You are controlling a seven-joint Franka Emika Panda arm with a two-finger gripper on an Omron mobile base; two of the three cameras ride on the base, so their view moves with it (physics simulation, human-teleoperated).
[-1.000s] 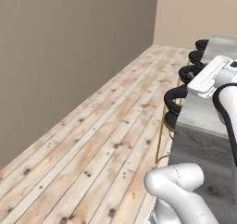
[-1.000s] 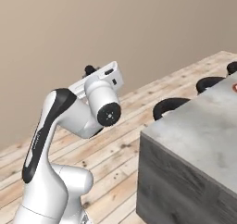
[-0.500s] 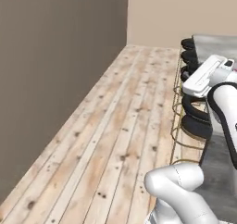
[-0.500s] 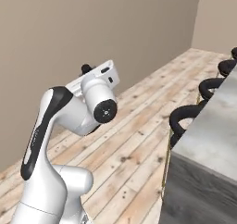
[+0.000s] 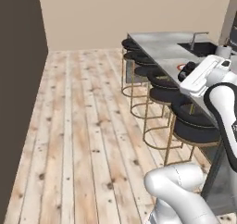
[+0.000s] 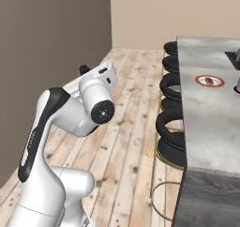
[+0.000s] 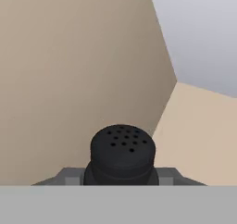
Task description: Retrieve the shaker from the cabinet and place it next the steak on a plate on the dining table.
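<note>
The shaker (image 7: pixel 122 153) sits clamped between the gripper (image 7: pixel 121 176) fingers, cap pointing at the beige wall, so the fetch from the cabinet looks done. What remains is the carry and set-down: the plate (image 6: pixel 209 81) with the steak (image 6: pixel 209 80) lies far along the table (image 6: pixel 206 123), right of the stools (image 6: pixel 171 127).

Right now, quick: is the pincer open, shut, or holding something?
Pincer: shut on the shaker, whose black perforated cap sits between the fingertips.
</note>
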